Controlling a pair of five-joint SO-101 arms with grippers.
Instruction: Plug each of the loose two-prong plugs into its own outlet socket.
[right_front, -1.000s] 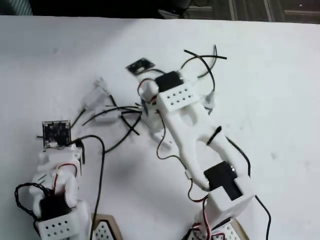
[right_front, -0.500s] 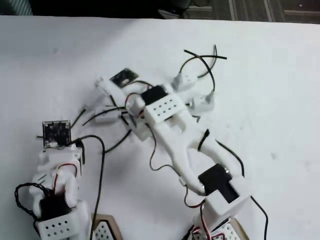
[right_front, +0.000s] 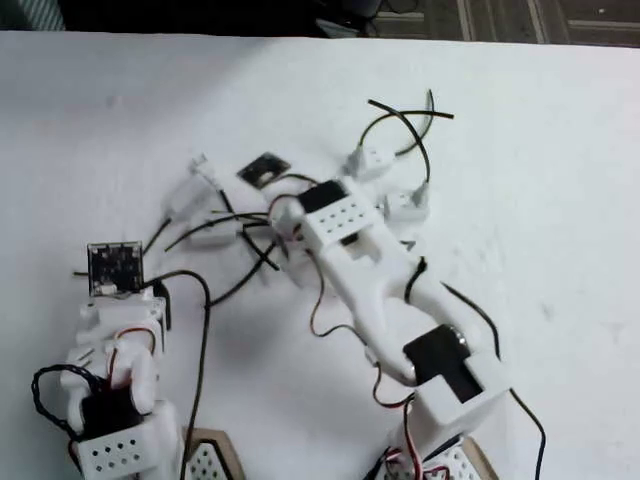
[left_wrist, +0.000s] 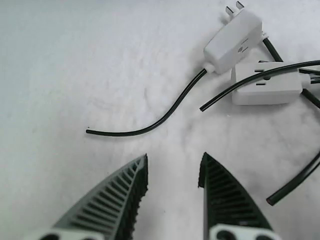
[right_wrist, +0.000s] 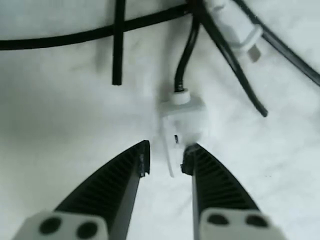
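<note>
Right arm (right_front: 380, 280) stretched toward 11 o'clock; right tool (right_wrist: 166, 155) part open, straddling white plug (right_wrist: 182, 122) on bench (right_front: 560, 200). Left arm (right_front: 115, 350) folded at 7 o'clock; left tool (left_wrist: 172, 170) open, empty, outlet socket (left_wrist: 265, 90) beyond.

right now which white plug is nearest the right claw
The plug lying just at the right claw's open tips; the other plug lies farther off among crossed black cords.

Both jaws apart (right perhaps narrower)
</note>
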